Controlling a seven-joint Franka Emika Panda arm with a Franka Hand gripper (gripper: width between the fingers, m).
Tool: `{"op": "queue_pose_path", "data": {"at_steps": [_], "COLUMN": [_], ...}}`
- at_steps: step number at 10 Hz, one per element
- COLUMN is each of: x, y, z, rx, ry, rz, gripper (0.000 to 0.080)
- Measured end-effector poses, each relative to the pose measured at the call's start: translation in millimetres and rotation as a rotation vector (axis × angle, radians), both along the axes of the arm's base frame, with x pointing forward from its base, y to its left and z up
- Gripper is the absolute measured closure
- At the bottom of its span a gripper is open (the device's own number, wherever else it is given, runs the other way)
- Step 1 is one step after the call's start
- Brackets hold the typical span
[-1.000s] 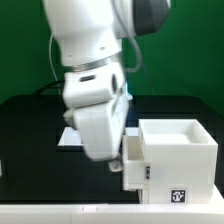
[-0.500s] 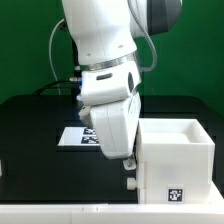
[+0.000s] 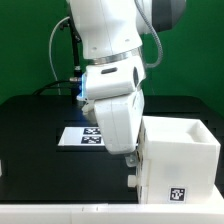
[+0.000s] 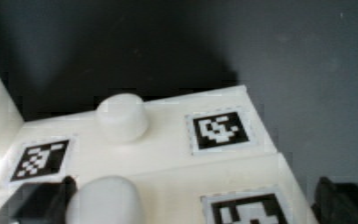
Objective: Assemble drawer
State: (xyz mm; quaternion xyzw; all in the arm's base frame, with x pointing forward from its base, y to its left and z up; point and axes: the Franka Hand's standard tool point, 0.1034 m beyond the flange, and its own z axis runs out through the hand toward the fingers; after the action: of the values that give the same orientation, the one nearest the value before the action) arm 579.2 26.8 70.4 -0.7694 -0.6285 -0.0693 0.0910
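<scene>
The white casing [image 3: 178,160] stands at the exterior view's right, open on top, with a tag on its front. Two drawer trays sit inside it, one above the other: only their white front faces show in the wrist view, with several tags and a round knob on each. One knob [image 3: 135,181] sticks out of the casing's left side in the exterior view. My gripper [image 3: 130,158] hangs just beside those faces. In the wrist view the gripper [image 4: 197,205] is open, its dark fingers [image 4: 43,200] wide apart and holding nothing.
The marker board [image 3: 80,137] lies flat on the black table [image 3: 30,140] behind my arm. A green wall stands at the back. The table's pale front edge [image 3: 60,210] runs along the bottom of the exterior view.
One tray stuck out of the casing's left side a second ago and now sits pushed in. My arm has moved toward the exterior view's right and a little up.
</scene>
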Motion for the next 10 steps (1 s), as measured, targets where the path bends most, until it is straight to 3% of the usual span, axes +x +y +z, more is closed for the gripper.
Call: {"op": "queue_pose_path", "data": {"at_steps": [10], "x": [1.3], "y": [4.6], "z": [0.0], "rx": [-0.014], "ry": [-0.001], "rz": [-0.013], "gripper": [0.0148]}}
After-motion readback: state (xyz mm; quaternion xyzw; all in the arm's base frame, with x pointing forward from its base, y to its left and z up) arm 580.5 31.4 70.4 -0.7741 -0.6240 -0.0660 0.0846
